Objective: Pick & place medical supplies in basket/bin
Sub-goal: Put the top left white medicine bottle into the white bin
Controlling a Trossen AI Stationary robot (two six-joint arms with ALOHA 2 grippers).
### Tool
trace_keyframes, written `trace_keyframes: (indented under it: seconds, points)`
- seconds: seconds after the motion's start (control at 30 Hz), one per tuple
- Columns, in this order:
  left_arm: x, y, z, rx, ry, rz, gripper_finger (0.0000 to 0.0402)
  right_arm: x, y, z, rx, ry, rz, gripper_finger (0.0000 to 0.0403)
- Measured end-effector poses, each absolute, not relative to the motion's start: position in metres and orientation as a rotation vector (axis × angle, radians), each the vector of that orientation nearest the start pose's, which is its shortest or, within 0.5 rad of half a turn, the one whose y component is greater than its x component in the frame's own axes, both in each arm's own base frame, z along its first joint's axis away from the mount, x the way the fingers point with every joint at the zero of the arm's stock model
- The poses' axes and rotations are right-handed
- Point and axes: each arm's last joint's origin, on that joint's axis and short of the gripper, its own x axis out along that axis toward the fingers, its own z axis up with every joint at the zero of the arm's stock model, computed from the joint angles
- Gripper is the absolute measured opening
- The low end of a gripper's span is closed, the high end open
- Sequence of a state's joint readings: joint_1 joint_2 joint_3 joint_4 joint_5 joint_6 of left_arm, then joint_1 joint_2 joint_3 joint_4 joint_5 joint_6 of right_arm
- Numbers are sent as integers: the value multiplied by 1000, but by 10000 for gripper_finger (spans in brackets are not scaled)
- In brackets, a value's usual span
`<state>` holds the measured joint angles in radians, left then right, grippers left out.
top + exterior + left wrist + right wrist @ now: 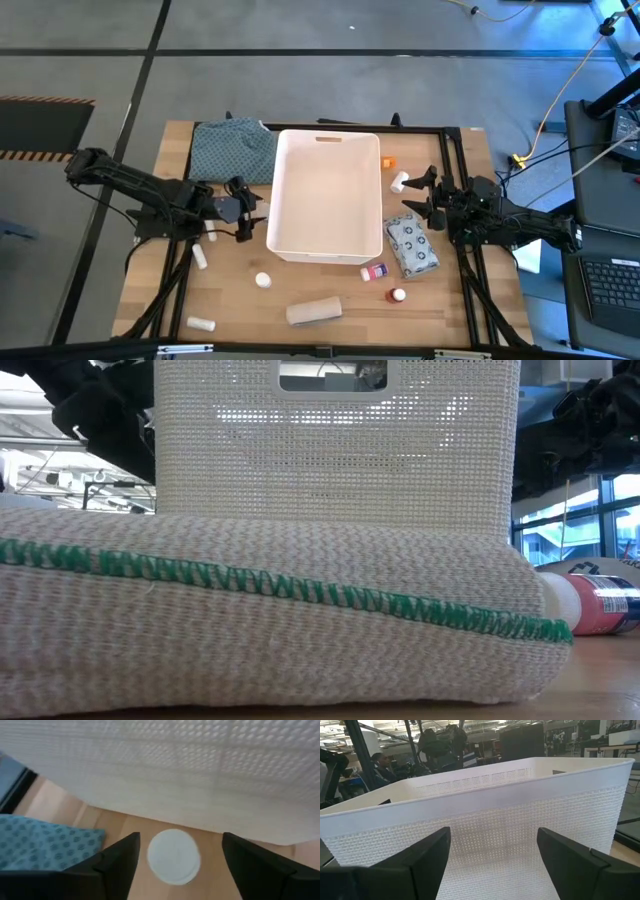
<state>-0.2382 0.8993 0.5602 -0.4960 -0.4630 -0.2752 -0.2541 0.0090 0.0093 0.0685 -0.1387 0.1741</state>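
The white basket [328,195] stands at the table's middle, and in the low view [335,450] it rises behind the beige roll [260,620]. My left gripper [258,211] is open at the basket's left wall. In the left wrist view its fingers [120,862] stand on either side of a small white round roll [173,856] on the table, not touching it. My right gripper [412,193] is open and empty, facing the basket's right wall [490,820]. A white tube [400,182] and a grey-patterned packet [413,246] lie near it.
A teal-grey cloth [233,150] lies at the far left. Toward the near edge lie the beige roll [314,311], a white roll [263,281], two white tubes [200,257] [201,324] and two small bottles [374,271] [398,295]. An orange-capped item [388,161] lies by the basket's far right corner.
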Motion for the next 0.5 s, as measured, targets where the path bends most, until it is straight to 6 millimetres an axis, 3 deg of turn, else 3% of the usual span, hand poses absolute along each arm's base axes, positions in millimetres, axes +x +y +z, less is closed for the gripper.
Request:
trace_keyframes:
  seconds: [0.5]
  points:
    - [168, -27, 216, 17, 736, 332, 297, 95, -21, 173, 134, -76, -110, 299]
